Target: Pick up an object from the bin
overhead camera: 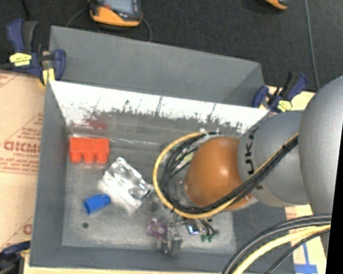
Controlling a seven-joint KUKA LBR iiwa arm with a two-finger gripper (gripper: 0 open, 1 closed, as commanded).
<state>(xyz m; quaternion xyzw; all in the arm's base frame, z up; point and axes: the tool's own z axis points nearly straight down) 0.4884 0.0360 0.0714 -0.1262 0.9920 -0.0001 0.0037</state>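
Grey bin [51,180] holds few things. Right of the orange block [88,151] and lower, the gripper [170,241] hangs just beside a small purple piece [156,227]; released or clenched, I cannot tell. Probably grasping step; next needs firm closing, then lifting.

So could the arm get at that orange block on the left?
Probably yes: the orange block lies alone on the bin floor, nothing on it; the gripper is at the front, beside a purple piece.

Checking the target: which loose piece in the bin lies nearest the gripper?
The small purple piece, right beside the gripper; the blue piece, clear packet and orange block all lie further left.
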